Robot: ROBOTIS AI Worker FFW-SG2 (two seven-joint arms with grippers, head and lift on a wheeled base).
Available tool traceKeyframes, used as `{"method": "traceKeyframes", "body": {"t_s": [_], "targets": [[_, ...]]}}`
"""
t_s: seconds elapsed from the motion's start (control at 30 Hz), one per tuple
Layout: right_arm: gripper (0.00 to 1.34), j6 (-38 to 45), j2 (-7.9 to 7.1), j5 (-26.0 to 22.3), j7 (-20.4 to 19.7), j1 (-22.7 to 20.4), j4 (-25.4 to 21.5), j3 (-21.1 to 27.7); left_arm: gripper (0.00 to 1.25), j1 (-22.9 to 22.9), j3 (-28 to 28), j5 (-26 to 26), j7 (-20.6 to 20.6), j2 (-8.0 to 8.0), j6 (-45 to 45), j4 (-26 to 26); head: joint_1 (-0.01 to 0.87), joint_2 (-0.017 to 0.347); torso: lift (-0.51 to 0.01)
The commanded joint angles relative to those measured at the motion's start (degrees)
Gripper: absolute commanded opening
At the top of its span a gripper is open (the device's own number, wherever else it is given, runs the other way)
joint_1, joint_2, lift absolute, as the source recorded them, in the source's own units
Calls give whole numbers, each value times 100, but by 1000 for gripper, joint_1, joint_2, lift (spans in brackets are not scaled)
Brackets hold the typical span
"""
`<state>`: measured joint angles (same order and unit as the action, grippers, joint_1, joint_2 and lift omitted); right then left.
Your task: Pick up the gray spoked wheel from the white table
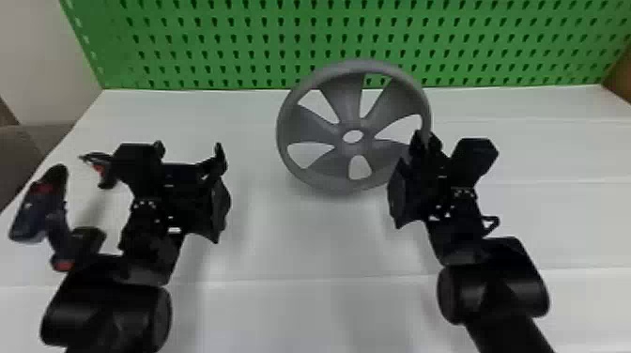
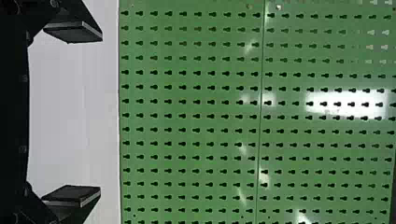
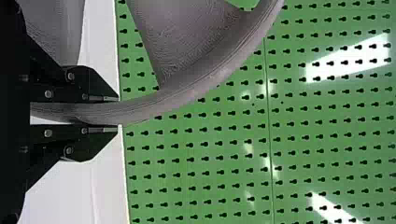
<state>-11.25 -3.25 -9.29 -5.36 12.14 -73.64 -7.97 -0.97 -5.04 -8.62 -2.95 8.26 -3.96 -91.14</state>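
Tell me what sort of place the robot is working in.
Probably a workshop or a robot test bench: a green pegboard runs along the far edge of a white table, and the right gripper grips the rim of a gray spoked wheel.

- Text, labels, brands, numbers, signs: none legible, head view or wrist views.
- Small pale marks [image 1: 174,230] on black left arm [image 1: 150,239], head view: possibly print, possibly glare or hardware; too small to tell.
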Motion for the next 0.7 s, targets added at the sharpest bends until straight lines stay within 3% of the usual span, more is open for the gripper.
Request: {"method": "traceKeyframes", "body": {"t_s": [0.0, 0.67], "targets": [[176, 0, 0, -11, 0, -10, -1, 6, 1120, 0, -14, 0, -13, 0, 0, 0, 767, 35, -107], [176, 106, 9, -82, 0, -1, -10, -12, 1120, 0, -23, -9, -39, 0, 0, 0, 767, 35, -107]]}}
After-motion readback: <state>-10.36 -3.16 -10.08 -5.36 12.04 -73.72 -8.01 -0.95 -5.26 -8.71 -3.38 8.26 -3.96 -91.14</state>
